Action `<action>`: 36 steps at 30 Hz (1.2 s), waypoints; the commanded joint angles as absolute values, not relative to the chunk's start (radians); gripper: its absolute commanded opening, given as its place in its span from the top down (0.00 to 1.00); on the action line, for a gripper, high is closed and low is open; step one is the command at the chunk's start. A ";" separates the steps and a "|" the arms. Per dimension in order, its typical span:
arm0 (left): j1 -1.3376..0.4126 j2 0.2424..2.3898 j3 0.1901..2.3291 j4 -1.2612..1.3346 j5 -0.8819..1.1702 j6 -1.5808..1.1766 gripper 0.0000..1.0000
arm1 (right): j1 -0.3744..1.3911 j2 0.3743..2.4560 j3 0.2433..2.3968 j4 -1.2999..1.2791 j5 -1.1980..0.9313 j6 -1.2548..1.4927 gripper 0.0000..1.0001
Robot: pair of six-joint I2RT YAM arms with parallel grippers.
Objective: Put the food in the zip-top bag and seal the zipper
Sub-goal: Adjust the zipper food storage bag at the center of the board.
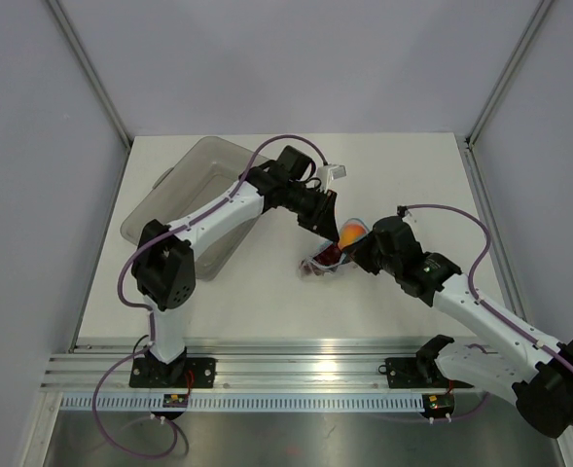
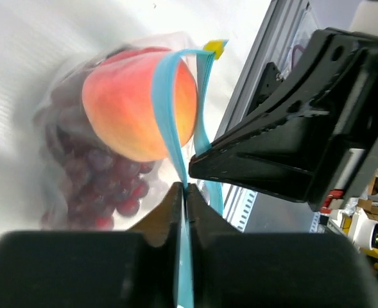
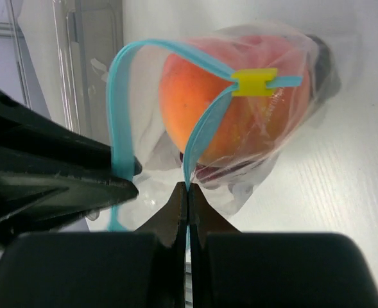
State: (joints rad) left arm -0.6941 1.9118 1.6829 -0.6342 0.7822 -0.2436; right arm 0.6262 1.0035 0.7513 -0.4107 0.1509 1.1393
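Peach (image 2: 124, 109) crowds the gaping zipper (image 3: 119, 96). Left gripper (image 2: 184, 187) is opening around its strip and right gripper (image 3: 187, 187) is clamped on its strip. If the right one loses grip, the fruit could spill out.

You have a bag (image 3: 240, 186) of clear, crinkly, glossy plastic film; its zipper (image 3: 119, 96) is smooth teal plastic, the slider (image 3: 255, 82) opaque yellow plastic. Note the peach (image 3: 195, 102) skin matt, the grapes (image 2: 111, 186) shiny. Your left gripper (image 2: 184, 187) has fingers (image 2: 163, 221) of matt black plastic. Far-left corner tray (image 1: 174, 190): translucent grey plastic. The tabletop (image 1: 393, 165): matt white; near-edge rail (image 1: 296, 375): bare metal.
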 commanded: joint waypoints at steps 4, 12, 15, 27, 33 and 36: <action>-0.681 1.914 1.776 -0.721 0.733 -0.163 0.46 | 0.641 0.997 0.752 -0.296 0.195 1.206 1.00; -0.681 1.836 1.830 -0.798 0.540 -0.092 0.31 | 0.641 1.028 0.749 -0.264 0.179 1.227 1.00; -0.681 1.778 1.795 -0.785 0.497 -0.078 0.31 | 0.641 1.029 0.744 -0.258 0.176 1.232 1.00; -0.724 1.634 1.557 -0.609 0.595 0.069 0.28 | 0.641 1.026 0.732 -0.256 0.170 1.235 1.00; -0.816 1.624 1.476 -0.494 0.493 0.136 0.28 | 0.641 1.016 0.733 -0.264 0.170 1.232 1.00; -0.825 1.643 1.474 -0.486 0.480 0.156 0.29 | 0.641 1.005 0.732 -0.268 0.170 1.232 1.00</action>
State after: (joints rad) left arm -0.8158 1.6344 1.4719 -0.5785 0.5255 0.0929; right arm 0.6285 1.0294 0.7341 -0.2966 0.1638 1.2224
